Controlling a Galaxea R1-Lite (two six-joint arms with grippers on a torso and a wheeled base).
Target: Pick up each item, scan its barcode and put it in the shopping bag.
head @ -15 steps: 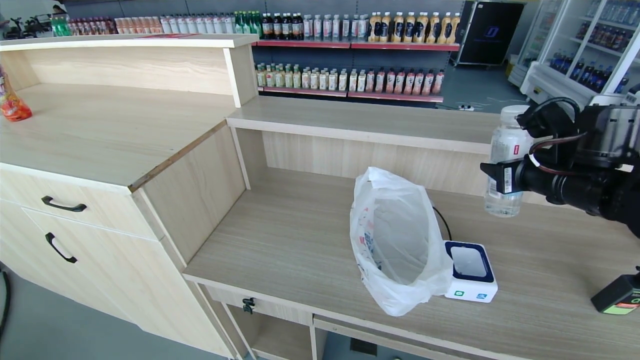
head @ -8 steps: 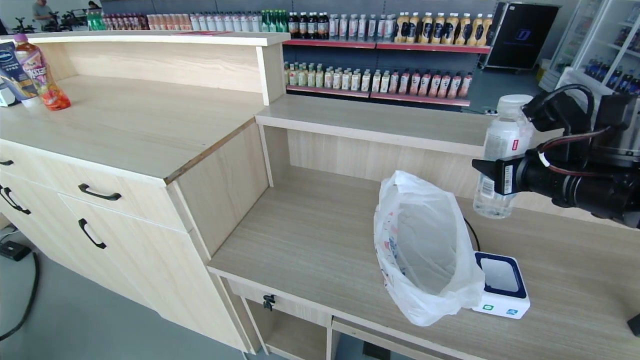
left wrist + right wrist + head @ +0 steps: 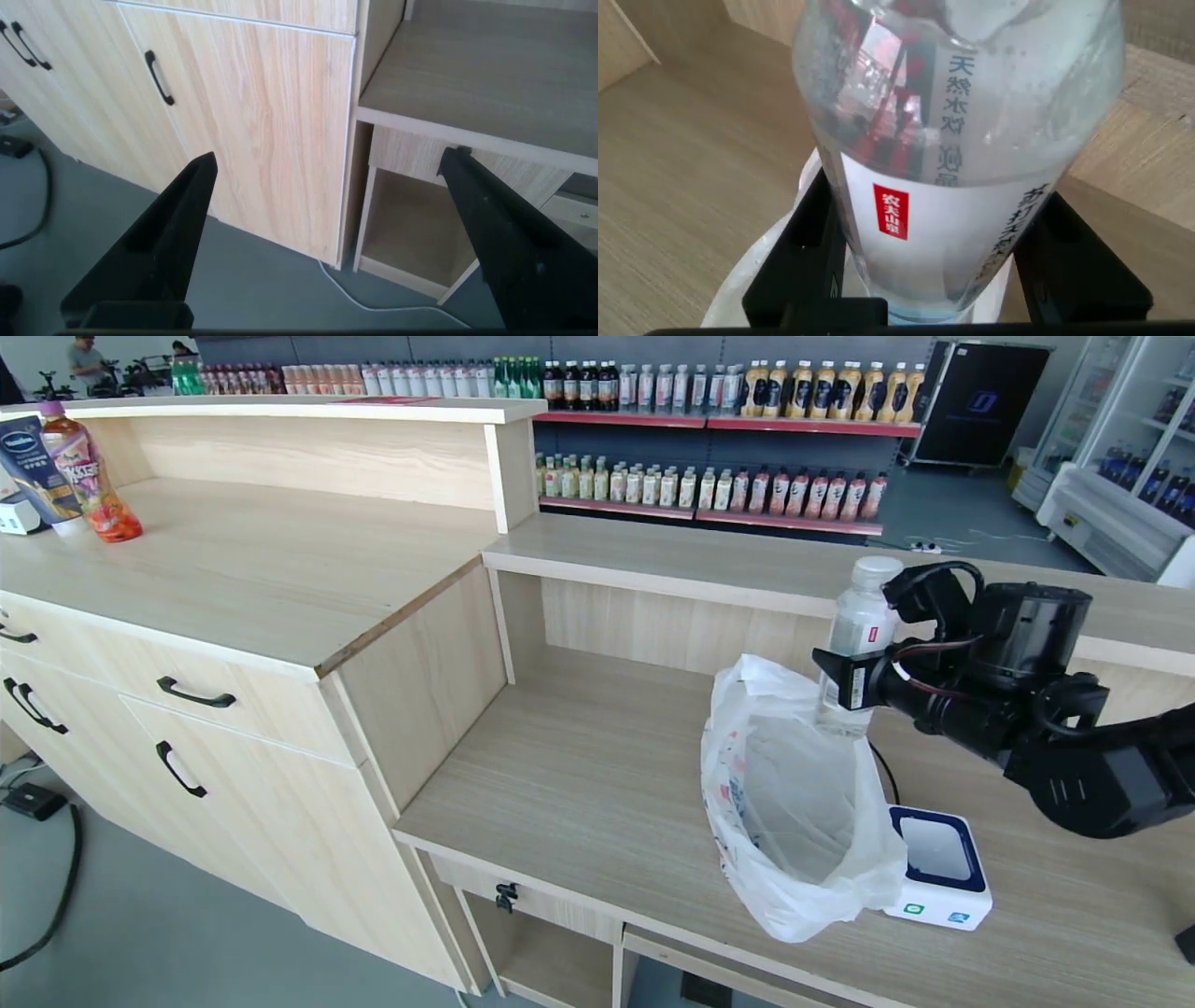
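Observation:
My right gripper (image 3: 854, 681) is shut on a clear water bottle (image 3: 854, 649) with a white cap, held upright just above the far rim of the open white shopping bag (image 3: 794, 803). In the right wrist view the water bottle (image 3: 957, 140) sits between the black fingers (image 3: 799, 252), with the shopping bag (image 3: 775, 271) below it. A white barcode scanner (image 3: 938, 868) with a dark blue frame stands on the lower counter (image 3: 579, 784) right of the bag. My left gripper (image 3: 327, 233) hangs open over the floor beside the counter's cupboard front.
An orange drink bottle (image 3: 89, 476) and a blue pack (image 3: 33, 462) stand at the far left of the upper counter (image 3: 233, 569). A raised ledge (image 3: 672, 555) runs behind the lower counter. Drawer fronts with black handles (image 3: 194, 694) lie to the left. Drink shelves line the back.
My right arm has carried the water bottle leftward and down, from right of the bag to just over its far rim. The head camera shifted between the earliest frame and now.

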